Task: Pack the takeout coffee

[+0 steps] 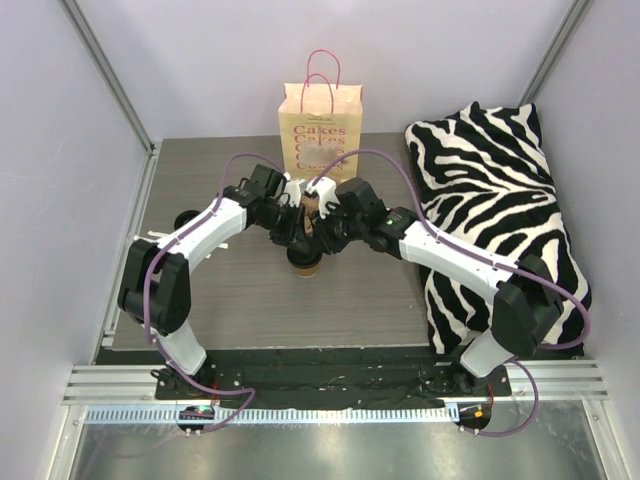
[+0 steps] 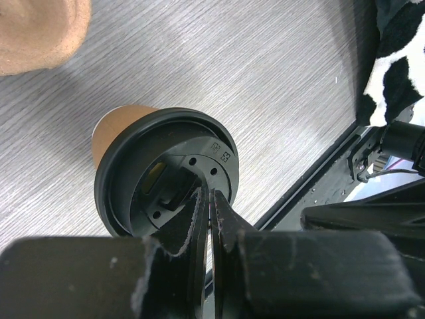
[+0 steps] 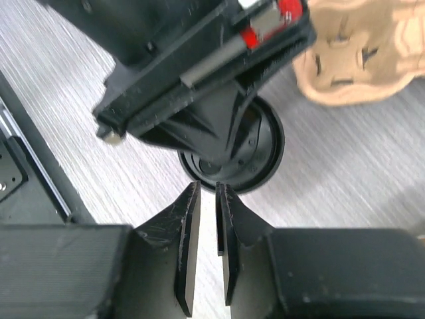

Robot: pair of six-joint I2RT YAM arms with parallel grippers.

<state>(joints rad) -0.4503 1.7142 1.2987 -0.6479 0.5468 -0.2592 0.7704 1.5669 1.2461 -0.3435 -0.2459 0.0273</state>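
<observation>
Left gripper: I read its fingers as clenched to a hairline gap, tips over the near rim of the black lid; whether the rim is pinched between them I cannot tell.

Right gripper: fingers likewise drawn almost together, nothing between them, poised just beside the cup on its right, near side.

Coffee cup: brown paper, upright on the grey table at mid-table between both arms. The lid is seated, so the contents are hidden.

Pulp cup carrier: tan, lying just beyond the cup.

Paper bag: printed "Cakes", pink handles, upright at the far centre, well apart from the cup; its interior is not visible.

Zebra-striped cushion: along the right side.
</observation>
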